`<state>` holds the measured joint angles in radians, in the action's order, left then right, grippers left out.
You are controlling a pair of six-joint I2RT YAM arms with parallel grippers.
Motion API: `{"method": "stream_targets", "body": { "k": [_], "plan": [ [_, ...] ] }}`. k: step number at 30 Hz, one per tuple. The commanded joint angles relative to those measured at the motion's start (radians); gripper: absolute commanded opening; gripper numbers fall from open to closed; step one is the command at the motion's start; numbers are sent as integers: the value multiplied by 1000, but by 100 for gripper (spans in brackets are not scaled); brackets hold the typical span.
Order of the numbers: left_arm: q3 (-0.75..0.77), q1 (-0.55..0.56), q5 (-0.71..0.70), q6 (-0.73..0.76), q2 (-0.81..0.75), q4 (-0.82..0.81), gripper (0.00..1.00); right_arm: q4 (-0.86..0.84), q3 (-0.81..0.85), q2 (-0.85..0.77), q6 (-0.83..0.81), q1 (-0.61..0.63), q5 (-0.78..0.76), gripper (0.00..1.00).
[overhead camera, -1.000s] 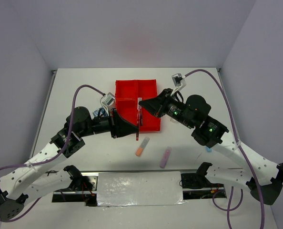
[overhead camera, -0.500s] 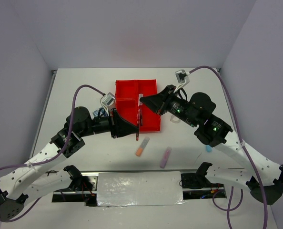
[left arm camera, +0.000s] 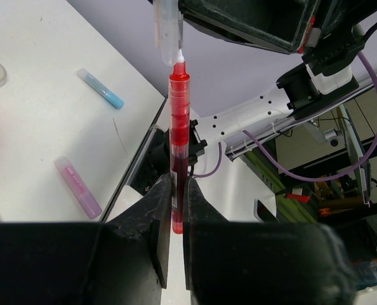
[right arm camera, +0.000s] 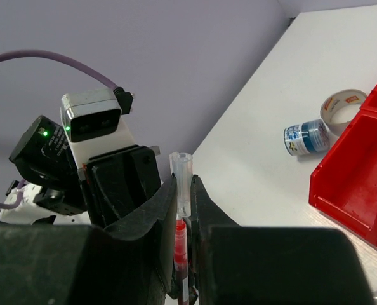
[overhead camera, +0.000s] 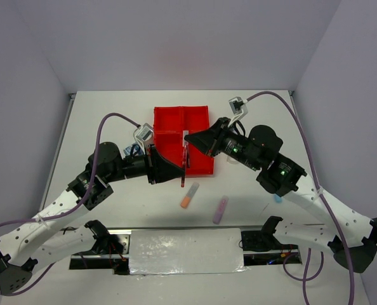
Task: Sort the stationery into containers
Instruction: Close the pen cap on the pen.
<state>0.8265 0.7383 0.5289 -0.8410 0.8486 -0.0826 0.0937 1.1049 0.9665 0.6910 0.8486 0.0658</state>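
Fingers of the left gripper (left arm camera: 178, 190) clamp the thin red plastic pen (left arm camera: 179, 121) while the right gripper (right arm camera: 183, 190) pinches its clear cap (right arm camera: 181, 164), seemingly to seat it.

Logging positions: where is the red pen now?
Top view, centre: red pen over the red tray's near edge, barrel in left pincer, clear cap in right pincer.

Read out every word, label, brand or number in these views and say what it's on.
No text can be read in any view.
On the tan tape ring: red print on its inner core, too blurred to read.
On the blue-white round roll: dark marks on its label, too small to read.
On the red pen, clear cap and red tray: no print visible.
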Motion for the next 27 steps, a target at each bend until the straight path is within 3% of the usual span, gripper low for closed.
{"method": "stream_targets", "body": {
  "k": [1,27],
  "plan": [
    [28,6,0,19,-10,-42,0,-29,-14,-28,7,10,6,0],
    [26,6,-18,19,4,-57,0,-57,-62,-43,71,15,19,0]
  ]
}}
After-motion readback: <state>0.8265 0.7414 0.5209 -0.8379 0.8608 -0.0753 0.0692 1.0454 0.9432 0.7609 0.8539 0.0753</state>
